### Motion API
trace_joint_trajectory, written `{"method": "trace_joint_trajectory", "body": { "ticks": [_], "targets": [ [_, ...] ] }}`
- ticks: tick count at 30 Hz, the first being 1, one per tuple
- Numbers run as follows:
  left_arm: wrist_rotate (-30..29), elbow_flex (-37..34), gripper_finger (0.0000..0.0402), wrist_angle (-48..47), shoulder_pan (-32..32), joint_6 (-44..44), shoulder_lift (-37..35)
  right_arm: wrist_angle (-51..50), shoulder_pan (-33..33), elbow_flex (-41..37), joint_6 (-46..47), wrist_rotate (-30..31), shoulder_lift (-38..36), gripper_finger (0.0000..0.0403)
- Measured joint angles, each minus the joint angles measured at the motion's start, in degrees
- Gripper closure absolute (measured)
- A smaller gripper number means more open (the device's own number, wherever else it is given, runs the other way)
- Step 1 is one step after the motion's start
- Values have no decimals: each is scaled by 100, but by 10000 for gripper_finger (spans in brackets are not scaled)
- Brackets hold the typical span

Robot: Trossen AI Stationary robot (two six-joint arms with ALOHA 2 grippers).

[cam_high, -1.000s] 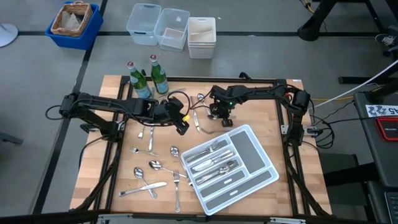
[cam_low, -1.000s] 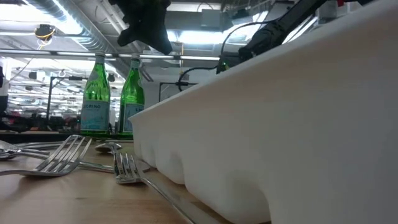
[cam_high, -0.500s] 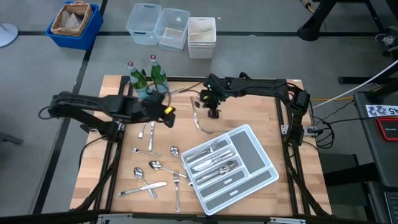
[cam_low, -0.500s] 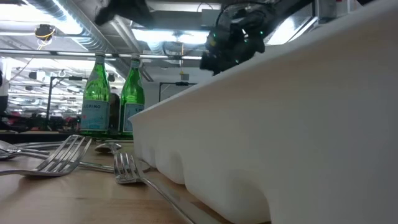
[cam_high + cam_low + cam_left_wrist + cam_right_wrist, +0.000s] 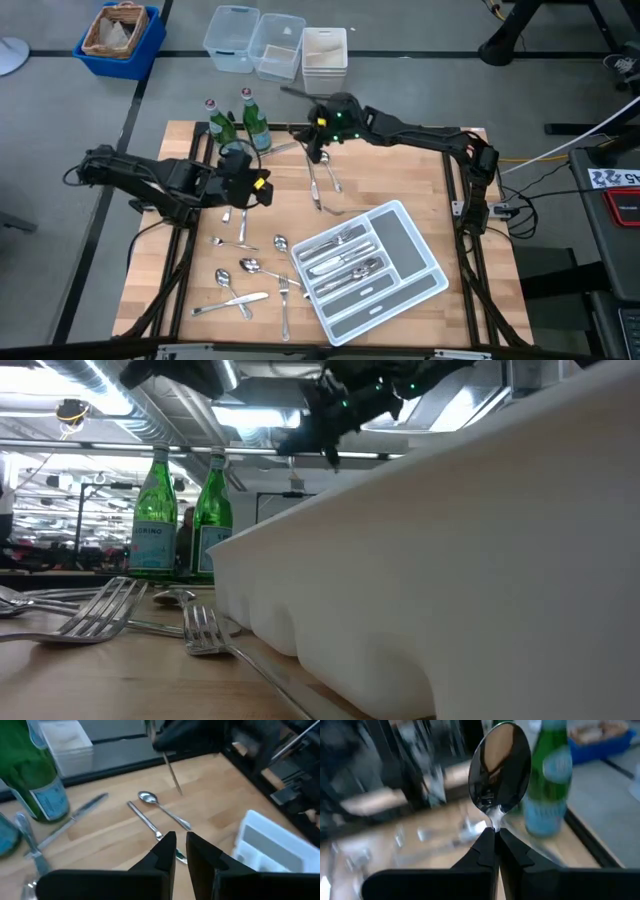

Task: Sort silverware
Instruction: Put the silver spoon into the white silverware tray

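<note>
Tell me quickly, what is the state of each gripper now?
Left gripper: nearly shut, holding nothing, above the table.
Right gripper: shut on a spoon, lifted near the green bottles.

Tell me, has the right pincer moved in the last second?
Yes. The right pincer, shut on a spoon, has moved away from the white tray toward the green bottles.

Bottles [image 5: 238, 122] block back-left; tray [image 5: 371, 268] fills front-right; centre strip seemingly passable.
</note>
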Motion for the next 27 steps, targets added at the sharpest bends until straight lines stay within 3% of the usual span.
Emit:
{"method": "trace_joint_trajectory", "body": {
  "ticks": [6, 12, 17, 27],
  "targets": [
    [-4, 0, 352, 9, 316, 442, 233, 1070, 3, 79, 663, -28, -2, 391],
    [-5, -2, 291, 231, 779, 1046, 312, 1496, 3, 79, 945, -27, -2, 391],
    [-7, -4, 249, 991, 1267, 1223, 310, 1786, 3, 79, 955, -22, -2, 391],
    [2, -2, 235, 2277, 1983, 1534, 485, 2338, 3, 79, 1387, -15, -4, 391]
  ]
}}
